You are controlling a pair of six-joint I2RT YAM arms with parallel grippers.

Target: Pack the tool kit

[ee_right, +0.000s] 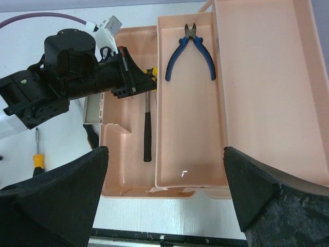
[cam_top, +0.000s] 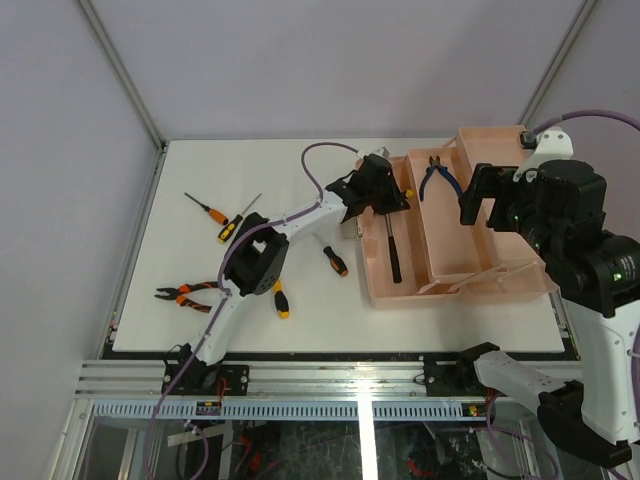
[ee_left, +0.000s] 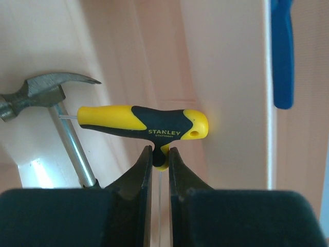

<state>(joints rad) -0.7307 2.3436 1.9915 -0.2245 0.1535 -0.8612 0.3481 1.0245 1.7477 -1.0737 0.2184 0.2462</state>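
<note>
The top external view looks steeply down from above the near edge, taking in the whole table (cam_top: 200,180). The left wrist camera frames the yellow-black screwdriver (ee_left: 144,123) close-up against the toolbox (ee_left: 231,62). The right wrist camera looks down from higher, sharing toolbox, hammer (ee_right: 147,134) and pliers (ee_right: 191,51) with the top view.

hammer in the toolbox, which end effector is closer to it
Left. The left end effector, shut on the yellow-black screwdriver, is right beside the head of the hammer; the open right end effector sits off to the side above the tray.
</note>
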